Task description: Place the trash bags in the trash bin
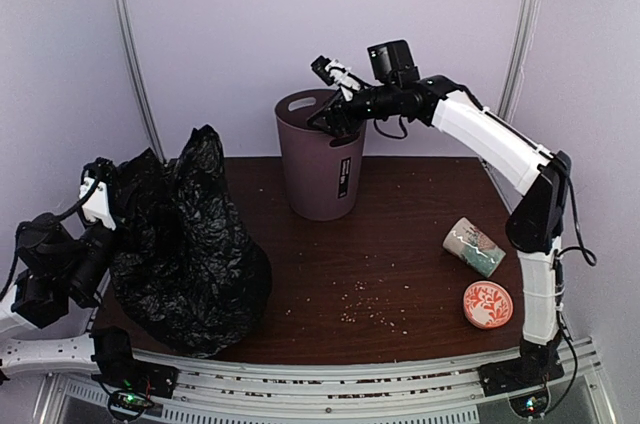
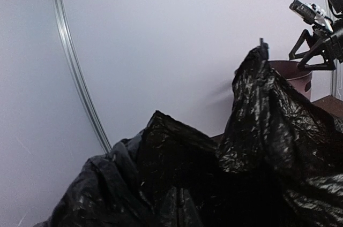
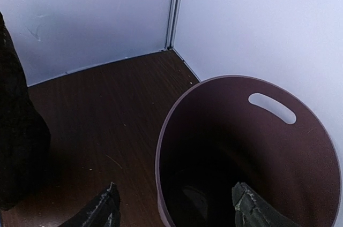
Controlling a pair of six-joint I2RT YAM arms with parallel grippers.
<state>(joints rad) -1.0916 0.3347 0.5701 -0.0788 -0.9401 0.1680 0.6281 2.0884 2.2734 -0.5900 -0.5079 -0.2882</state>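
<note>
**Bin upright at the back of the table, right gripper spread over its rim**

The trash bin point(image 1: 312, 176) stands upright on the far part of the brown table point(image 1: 400, 234), close to the back wall. Its mouth is open to above, and one slot handle shows near the rim.

The right gripper point(image 3: 177, 208) hangs just above the bin's rim with its jaws spread wide. One finger point(image 3: 105, 209) is outside the wall, over the table, and the other is over the dark inside of the bin, so the rim passes between them. Only the rim is between them.

The trash bags point(image 1: 185, 244) are a big heap of crumpled black plastic. They lie to the left of the bin and nearer to the arm bases, apart from the bin. One tall peak of the heap stands on the side toward the bin.

The left gripper point(image 1: 97, 199) is at the side of the heap away from the bin, against the plastic. Its fingers are hidden by the bags, so I cannot tell whether they are spread or pressed together.

To the right of the bin and nearer to the arm bases, a cream patterned mug point(image 1: 473, 246) lies on its side. A small round red-orange dish point(image 1: 487, 304) lies just beyond the mug, further from the bin. Small crumbs point(image 1: 365, 312) are scattered on the table in front of the bin.
</note>
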